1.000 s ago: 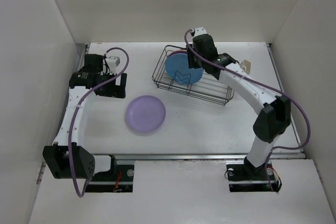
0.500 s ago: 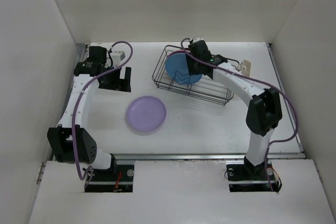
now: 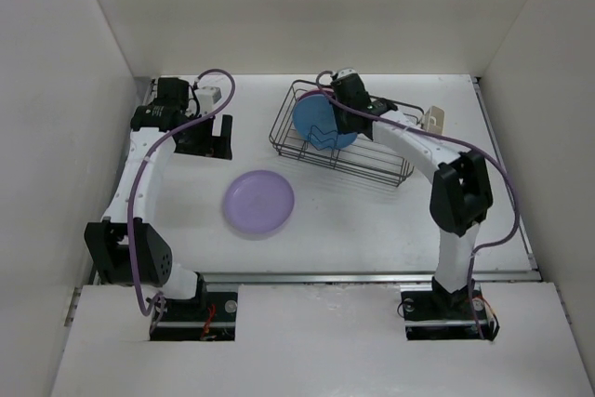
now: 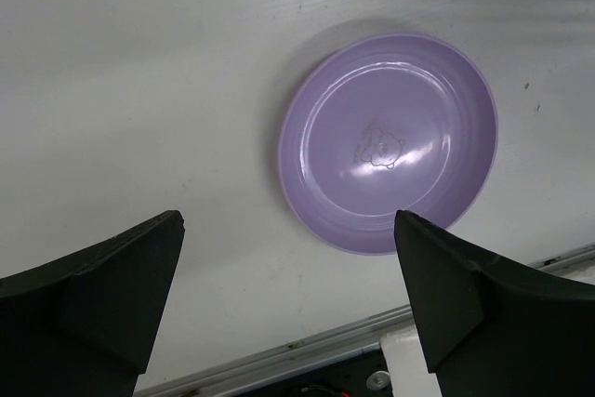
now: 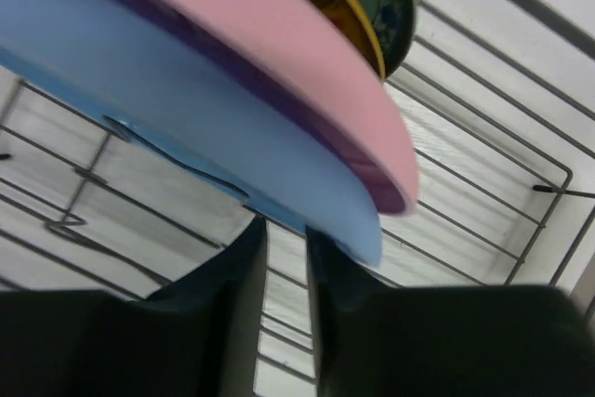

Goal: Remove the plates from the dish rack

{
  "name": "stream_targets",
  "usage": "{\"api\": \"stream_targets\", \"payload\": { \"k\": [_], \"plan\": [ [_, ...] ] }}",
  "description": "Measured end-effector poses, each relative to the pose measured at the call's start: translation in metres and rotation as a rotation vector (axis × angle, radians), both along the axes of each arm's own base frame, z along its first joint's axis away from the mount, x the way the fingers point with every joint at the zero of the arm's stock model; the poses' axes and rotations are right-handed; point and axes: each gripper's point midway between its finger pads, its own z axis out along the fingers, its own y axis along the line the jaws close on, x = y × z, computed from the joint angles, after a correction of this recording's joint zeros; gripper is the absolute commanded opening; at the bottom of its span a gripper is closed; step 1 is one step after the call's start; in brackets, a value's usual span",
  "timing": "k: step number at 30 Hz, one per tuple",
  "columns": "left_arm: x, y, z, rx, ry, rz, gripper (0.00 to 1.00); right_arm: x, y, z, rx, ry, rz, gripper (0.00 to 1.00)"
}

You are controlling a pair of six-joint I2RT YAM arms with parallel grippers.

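Now the right gripper point(image 5: 285, 230) sits right at the edge of the blue plate point(image 5: 139, 99), almost closed; I cannot tell if it grips. The left gripper point(image 4: 286, 220) is wide open.

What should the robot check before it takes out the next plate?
1. Lavender plate lying flat on the table, out of the rack: ok.
2. Left gripper open, away from the rack: ok.
3. Right gripper at the rim of the blue plate: ok.
4. Right gripper really holding the blue plate: cannot tell.
5. Blue plate free of the pink plate: not ok, they seem pressed together.
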Motion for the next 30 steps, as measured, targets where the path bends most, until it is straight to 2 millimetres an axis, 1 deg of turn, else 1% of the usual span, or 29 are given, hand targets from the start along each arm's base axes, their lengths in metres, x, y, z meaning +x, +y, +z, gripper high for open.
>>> {"api": "stream_targets", "payload": {
  "k": [2, 3, 5, 6, 7, 9, 10, 11, 13, 17, 18, 19, 20, 22, 26, 29, 30],
  "plan": [
    [0.000, 0.000, 0.000, 0.001, 0.000, 0.000, 0.96, 0.001, 0.001, -0.017, -0.021, 0.031, 0.004, 0.17],
    [0.000, 0.000, 0.000, 0.001, 0.000, 0.001, 0.96, 0.002, 0.000, -0.021, -0.028, 0.038, 0.005, 0.15],
    [0.000, 0.000, 0.000, 0.001, 0.000, 0.001, 0.96, 0.002, -0.001, -0.023, -0.038, 0.038, 0.005, 0.15],
    [0.000, 0.000, 0.000, 0.001, 0.000, 0.001, 0.96, 0.003, -0.002, -0.022, -0.045, 0.033, 0.006, 0.20],
    [0.000, 0.000, 0.000, 0.001, 0.000, 0.001, 0.96, 0.004, -0.002, -0.019, -0.050, 0.026, 0.007, 0.34],
    [0.000, 0.000, 0.000, 0.002, 0.000, 0.001, 0.96, 0.004, -0.004, -0.013, -0.059, 0.016, 0.012, 0.46],
    [0.000, 0.000, 0.000, 0.002, 0.000, 0.001, 0.96, 0.002, -0.004, -0.009, -0.061, 0.012, 0.019, 0.50],
    [0.000, 0.000, 0.000, 0.002, 0.000, 0.001, 0.96, 0.001, -0.004, -0.002, -0.059, 0.003, 0.027, 0.52],
    [0.000, 0.001, 0.000, 0.003, -0.001, 0.002, 0.96, -0.002, -0.004, 0.016, -0.044, -0.027, 0.036, 0.52],
    [0.000, 0.001, 0.000, 0.003, -0.001, 0.002, 0.96, -0.006, -0.009, 0.071, 0.017, -0.141, 0.034, 0.52],
    [0.000, 0.001, 0.000, 0.003, -0.001, 0.002, 0.96, -0.005, -0.010, 0.083, 0.032, -0.169, 0.031, 0.50],
    [0.000, 0.001, 0.000, 0.003, -0.001, 0.002, 0.96, -0.004, -0.012, 0.093, 0.042, -0.192, 0.027, 0.50],
    [0.000, 0.001, 0.000, 0.003, -0.001, 0.003, 0.96, -0.003, -0.013, 0.095, 0.046, -0.198, 0.025, 0.50],
    [0.000, 0.001, 0.000, 0.003, -0.001, 0.003, 0.96, 0.001, -0.013, 0.092, 0.046, -0.199, 0.021, 0.49],
    [0.000, 0.001, 0.000, 0.003, -0.001, 0.003, 0.96, 0.006, -0.006, 0.061, 0.025, -0.139, 0.038, 0.45],
    [0.000, 0.001, 0.000, 0.006, -0.001, 0.005, 0.96, 0.009, -0.002, 0.041, 0.013, -0.098, 0.053, 0.43],
    [0.000, 0.001, 0.000, 0.007, -0.001, 0.005, 0.97, 0.010, -0.002, 0.036, 0.006, -0.090, 0.055, 0.41]
  ]
}}
